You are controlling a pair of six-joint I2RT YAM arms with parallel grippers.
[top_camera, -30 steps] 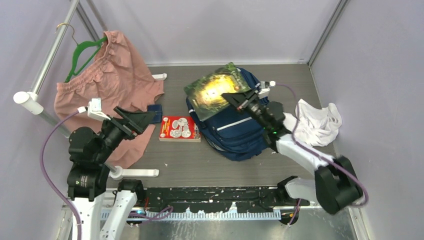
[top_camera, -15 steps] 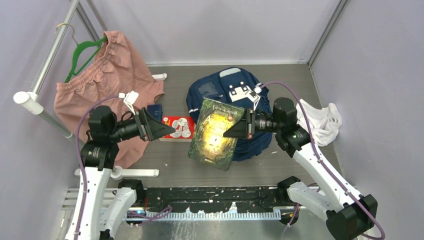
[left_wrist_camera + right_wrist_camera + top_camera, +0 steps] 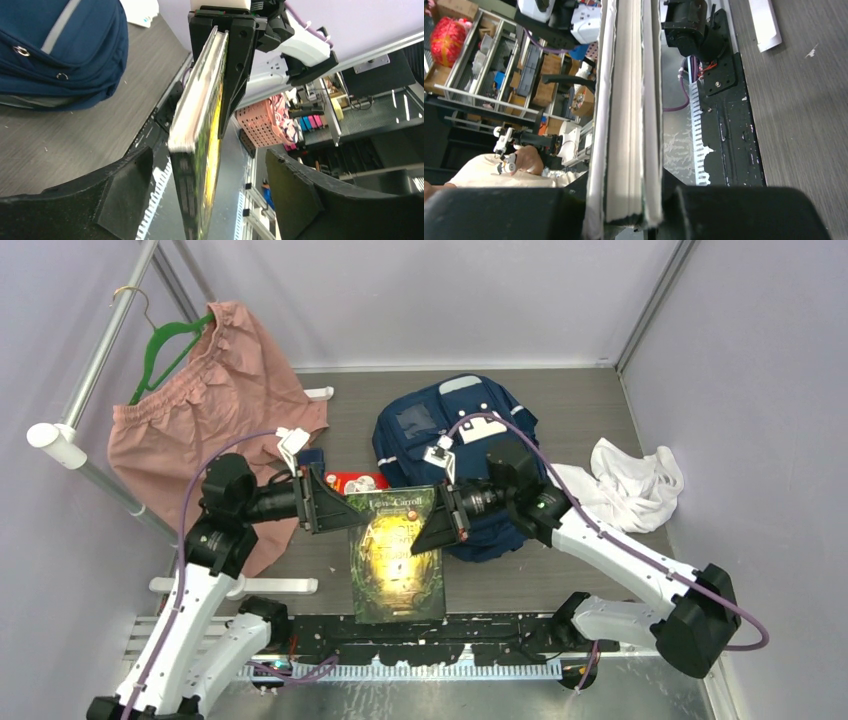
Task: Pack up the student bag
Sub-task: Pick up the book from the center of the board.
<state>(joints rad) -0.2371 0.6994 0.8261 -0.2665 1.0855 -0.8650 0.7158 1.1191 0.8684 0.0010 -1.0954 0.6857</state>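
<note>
Two left fingers (image 3: 120,197) straddle book (image 3: 197,127) edge, gaps clear.

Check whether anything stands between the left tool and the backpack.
Yes. The green book, gripped by the right tool, hangs directly ahead of the open left tool. The backpack lies on the table beyond, off to one side.

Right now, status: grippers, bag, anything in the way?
Right gripper shut on green book, aloft. Left gripper open, straddling its edge. Student bag on table beyond, right arm across it; red book alongside.
</note>
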